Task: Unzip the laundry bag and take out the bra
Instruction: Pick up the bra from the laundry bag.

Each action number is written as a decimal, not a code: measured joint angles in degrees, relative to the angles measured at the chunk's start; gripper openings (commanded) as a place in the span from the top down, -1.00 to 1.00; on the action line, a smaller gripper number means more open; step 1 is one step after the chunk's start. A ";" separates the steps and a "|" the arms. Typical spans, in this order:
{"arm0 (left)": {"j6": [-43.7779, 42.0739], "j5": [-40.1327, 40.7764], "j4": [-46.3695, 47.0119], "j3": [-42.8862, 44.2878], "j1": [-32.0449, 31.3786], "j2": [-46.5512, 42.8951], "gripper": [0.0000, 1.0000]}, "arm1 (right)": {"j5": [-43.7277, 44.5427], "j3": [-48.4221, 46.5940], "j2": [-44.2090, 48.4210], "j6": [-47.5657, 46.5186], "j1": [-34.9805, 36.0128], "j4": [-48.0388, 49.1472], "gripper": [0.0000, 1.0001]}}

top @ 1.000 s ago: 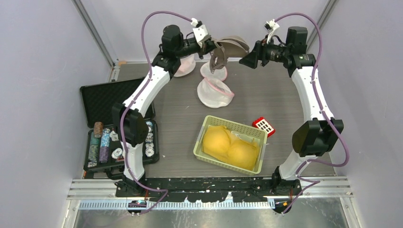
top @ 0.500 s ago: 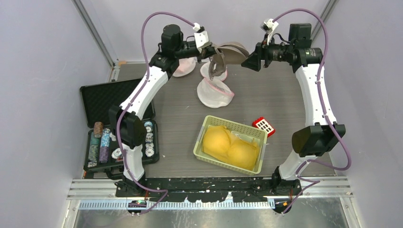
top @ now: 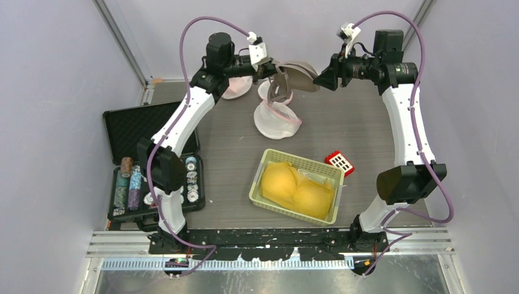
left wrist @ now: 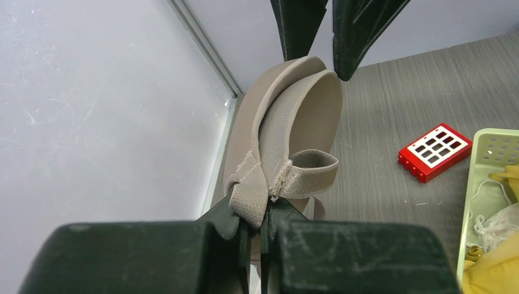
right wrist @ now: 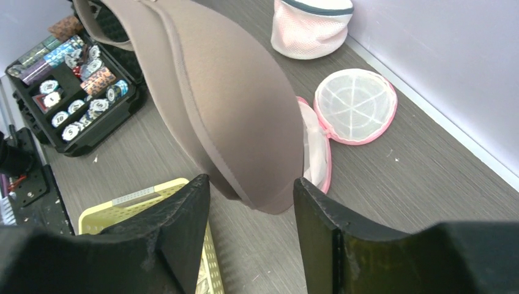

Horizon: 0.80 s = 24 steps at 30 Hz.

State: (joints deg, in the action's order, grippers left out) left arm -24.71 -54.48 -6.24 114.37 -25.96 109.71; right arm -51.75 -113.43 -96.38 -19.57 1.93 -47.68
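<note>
My left gripper (top: 273,65) is shut on the band of a taupe bra (top: 298,68) and holds it in the air above the back of the table; the wrist view shows the strap pinched between the jaws (left wrist: 264,202). My right gripper (top: 318,76) is open, its jaws on either side of the bra's free cup end (right wrist: 232,104), not closed on it. The white mesh laundry bag with pink trim (top: 275,119) lies open on the table below, its round lid (right wrist: 355,105) folded back.
A second zipped pink-white mesh bag (top: 237,86) sits at the back. A yellow-green basket (top: 262,177) holds yellow bras. A red block (top: 339,162) lies beside it. An open black case of poker chips (top: 131,177) is at the left.
My right gripper has been closing, its open jaws now around the cup's end. The left gripper shifted slightly, still holding the bra aloft.
</note>
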 measured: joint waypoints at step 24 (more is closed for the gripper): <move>-2.16 -1.25 -4.02 -0.83 0.04 -0.09 1.00 | 6.36 2.36 0.04 3.21 0.42 6.88 -0.15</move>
State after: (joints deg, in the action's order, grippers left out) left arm -26.87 -55.72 -10.26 113.54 -25.91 109.62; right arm -45.39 -111.07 -96.33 -16.36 2.35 -40.80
